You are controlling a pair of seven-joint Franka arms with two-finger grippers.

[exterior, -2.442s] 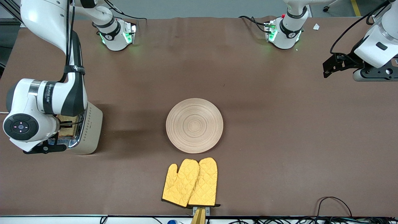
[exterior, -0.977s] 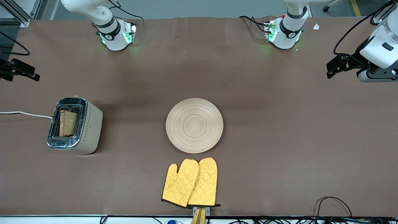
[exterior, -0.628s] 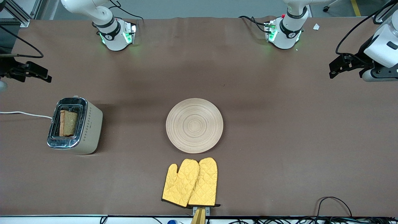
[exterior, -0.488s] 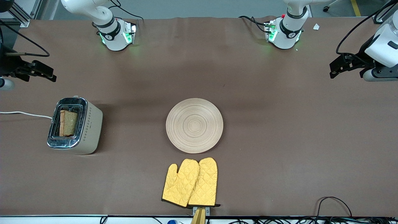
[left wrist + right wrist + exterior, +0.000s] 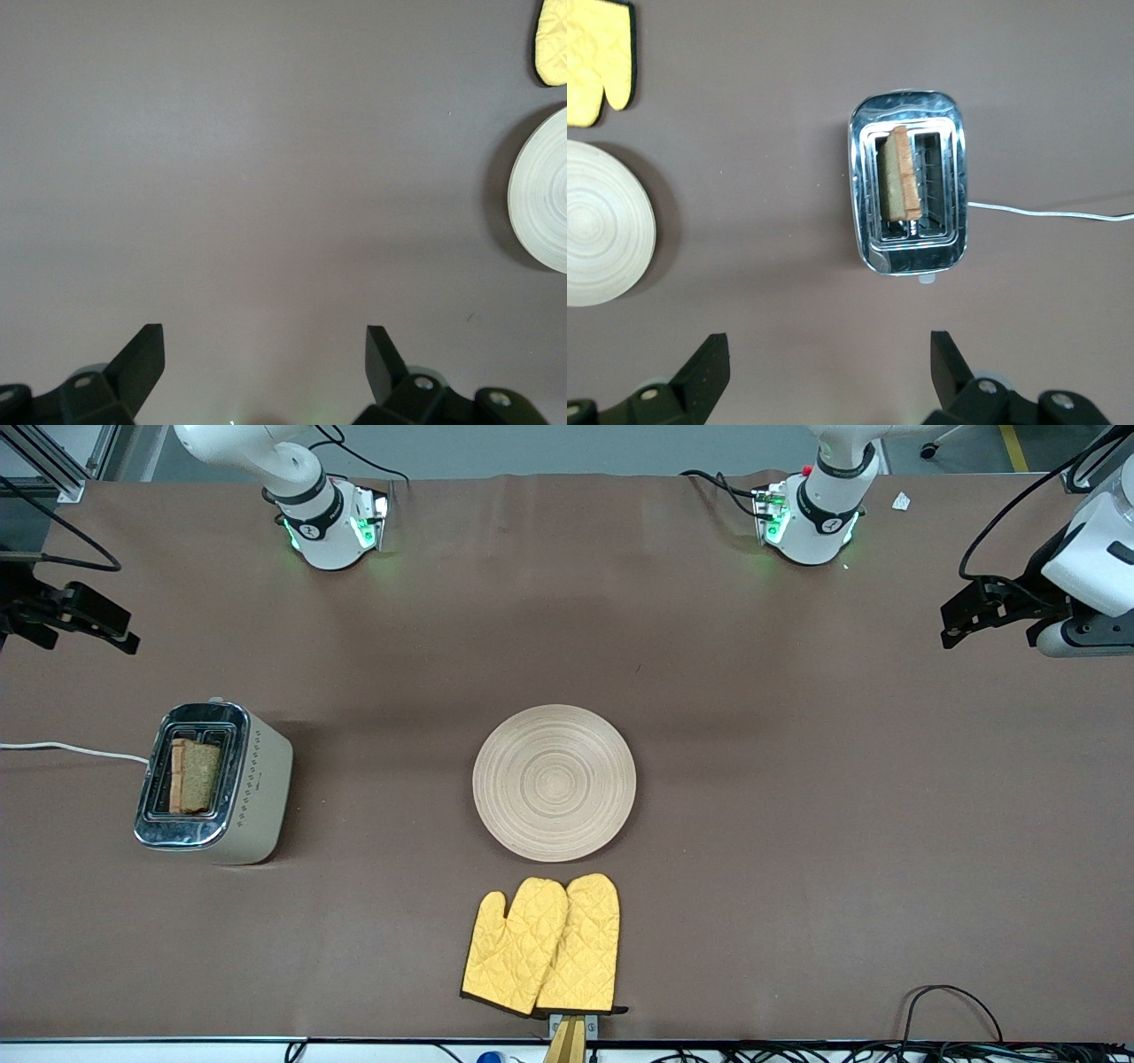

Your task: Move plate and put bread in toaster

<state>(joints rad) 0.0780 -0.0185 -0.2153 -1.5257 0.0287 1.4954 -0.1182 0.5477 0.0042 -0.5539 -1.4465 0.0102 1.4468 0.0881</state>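
The bread [image 5: 196, 776] stands in a slot of the toaster [image 5: 213, 784], middle left of the front frame; the plate [image 5: 554, 782] lies bare at centre. The right pincer [image 5: 828, 367], at the frame's left edge, and the left pincer [image 5: 264, 359], at its right edge, both hang released over the table [image 5: 797, 824].

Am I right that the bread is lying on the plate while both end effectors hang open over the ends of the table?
Not quite: the bread stands in a slot of the toaster, as the right wrist view shows, and the plate is bare. The rest holds: the left end effector and the right end effector are open.
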